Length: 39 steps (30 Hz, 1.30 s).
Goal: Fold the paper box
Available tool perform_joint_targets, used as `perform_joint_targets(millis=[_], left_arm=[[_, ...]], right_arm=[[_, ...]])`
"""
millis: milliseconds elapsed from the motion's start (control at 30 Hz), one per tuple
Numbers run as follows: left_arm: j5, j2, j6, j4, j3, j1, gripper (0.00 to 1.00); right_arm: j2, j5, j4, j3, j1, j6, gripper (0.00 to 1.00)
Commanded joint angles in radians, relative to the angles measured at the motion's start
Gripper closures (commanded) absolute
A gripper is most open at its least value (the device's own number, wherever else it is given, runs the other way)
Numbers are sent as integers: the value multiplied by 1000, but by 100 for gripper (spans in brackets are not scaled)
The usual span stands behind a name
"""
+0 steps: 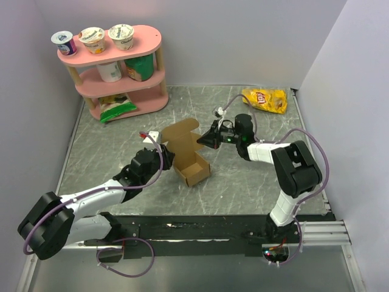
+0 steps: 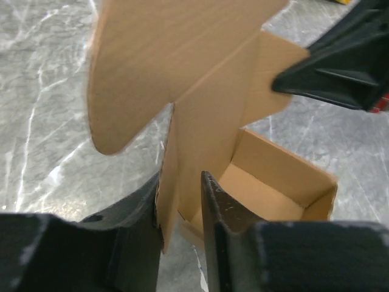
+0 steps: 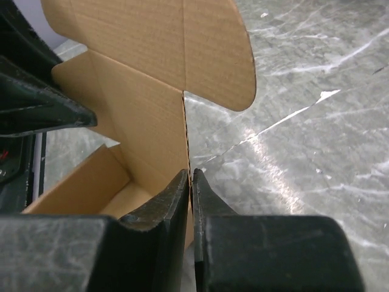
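Paper box [image 1: 185, 143] sits mid-frame on the grey table [image 1: 109, 140] in the top view, tray open and lid flap upright, left gripper [image 2: 180, 190] part open around its left edge, right gripper [image 3: 189, 182] pinching its right edge; light, thin card, likely creases easily, so grip near fold lines.

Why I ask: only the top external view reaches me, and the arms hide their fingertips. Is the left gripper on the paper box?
Observer: The left gripper straddles one side edge of the upright back panel of the paper box. I cannot tell whether it is pinching yet.
Operator: And the right one?
Observer: The right gripper is pinched shut on the panel's other side edge, just below the rounded flap.
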<state>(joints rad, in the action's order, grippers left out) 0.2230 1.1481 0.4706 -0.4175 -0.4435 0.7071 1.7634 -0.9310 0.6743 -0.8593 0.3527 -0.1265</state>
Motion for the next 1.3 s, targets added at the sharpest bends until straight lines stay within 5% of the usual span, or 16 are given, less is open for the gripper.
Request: perform_joint_targets(millis=[0,100,167,233,500,933,1267], left_arm=[[88,-8,20,23,-38,26,64],[85,-24,14,11,-27,32,67],[72,-27,14,9,-24,32,61],[62,-33,11,16,-23,32,45],[-83,-183,-19,-18,65,19,12],[-626,-286,-38,-133,167,-262,18],[-723,-169,-55,-211,140,-317,22]], right_arm=[[-109,56,96,51,19,-13,88],[-151,89,116,97,28,-10,99],[-169,101,125,117,31,-13,100],[-205,129,131,152,40,-13,100],[-396,227,84,289,58,24,100],[-610,185,-65,376,58,62,100],[-677,113,-143,367,58,65,100]])
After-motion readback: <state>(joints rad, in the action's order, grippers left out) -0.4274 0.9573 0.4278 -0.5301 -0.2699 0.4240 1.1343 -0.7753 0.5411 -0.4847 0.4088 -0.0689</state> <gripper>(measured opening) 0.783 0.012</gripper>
